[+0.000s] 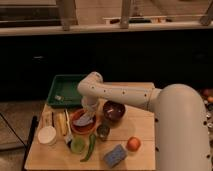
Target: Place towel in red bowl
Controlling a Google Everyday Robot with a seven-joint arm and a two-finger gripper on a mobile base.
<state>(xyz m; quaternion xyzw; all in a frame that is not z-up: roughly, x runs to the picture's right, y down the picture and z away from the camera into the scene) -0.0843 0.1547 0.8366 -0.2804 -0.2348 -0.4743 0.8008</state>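
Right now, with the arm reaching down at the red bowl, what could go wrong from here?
1. The end effector sits low over the red bowl, and the towel appears bunched right under it. Lifting away could drag the towel out over the rim.
2. The dark bowl and the small cup stand close beside the red bowl. A sideways retreat could bump either one.

cam: single, high, looking down | end effector (88,113): at red bowl (75,128)
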